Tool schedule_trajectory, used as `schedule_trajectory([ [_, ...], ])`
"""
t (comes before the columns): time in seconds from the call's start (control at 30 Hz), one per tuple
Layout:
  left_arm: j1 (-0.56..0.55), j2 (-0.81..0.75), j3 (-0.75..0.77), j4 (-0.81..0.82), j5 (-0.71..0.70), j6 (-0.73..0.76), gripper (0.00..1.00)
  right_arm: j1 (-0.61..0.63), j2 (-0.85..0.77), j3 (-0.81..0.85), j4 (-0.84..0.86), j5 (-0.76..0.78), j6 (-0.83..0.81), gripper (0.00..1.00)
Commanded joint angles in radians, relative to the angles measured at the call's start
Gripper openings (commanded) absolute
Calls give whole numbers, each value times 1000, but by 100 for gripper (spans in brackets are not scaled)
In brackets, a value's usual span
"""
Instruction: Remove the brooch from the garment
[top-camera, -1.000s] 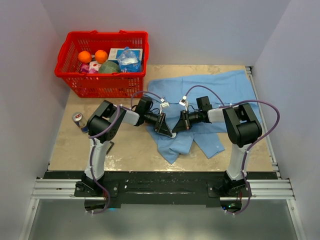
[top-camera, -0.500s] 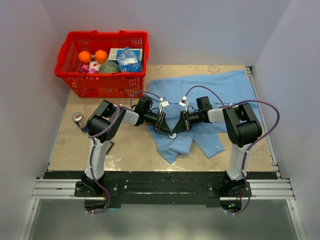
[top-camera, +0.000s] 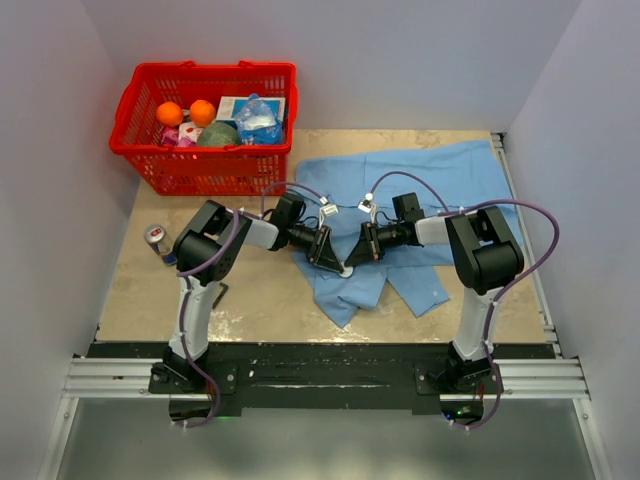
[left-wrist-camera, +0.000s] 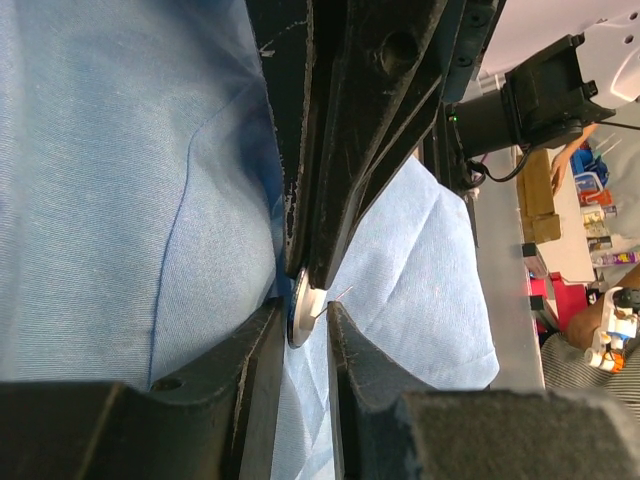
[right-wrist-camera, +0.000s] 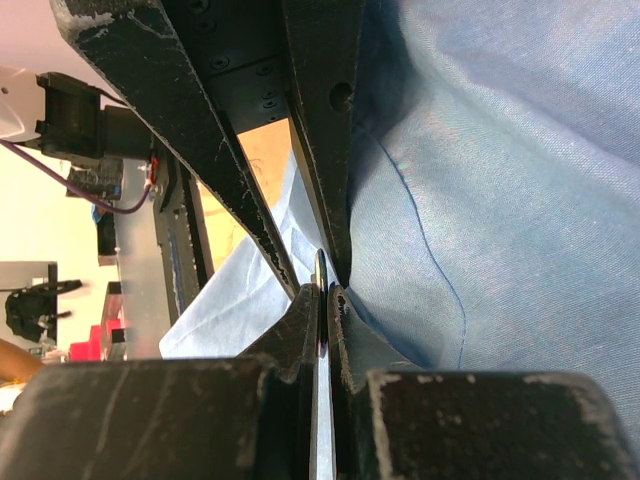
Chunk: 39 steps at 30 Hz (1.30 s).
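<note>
1. The garment (top-camera: 440, 180) is spread flat over the right half of the table (top-camera: 250, 300), with one edge near the red basket (top-camera: 205, 172).
2. The brooch (left-wrist-camera: 297, 300) is seen edge-on at a fold in the garment's near left part.
3. The left gripper (left-wrist-camera: 303, 310) is part open around the brooch.
4. The right gripper (right-wrist-camera: 320, 297) is pinched tight on the same disc from the opposite side.

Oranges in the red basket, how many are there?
2. The left orange and the right orange sit side by side at the basket's far left. More may hide under other things.
</note>
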Motion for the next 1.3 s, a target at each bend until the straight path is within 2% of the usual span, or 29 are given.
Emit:
schedule_trajectory([
  [0.0,3,-2,20,-32,-55,41,29,4,-2,29,10,-22,-6,0],
  [0.53,-22,-20,25,-38,-196,5,28,12,-1,9,93,-15,95,0],
  [1.27,-17,-60,-4,-14,-321,-94,24,21,-27,-11,103,-11,113,0],
])
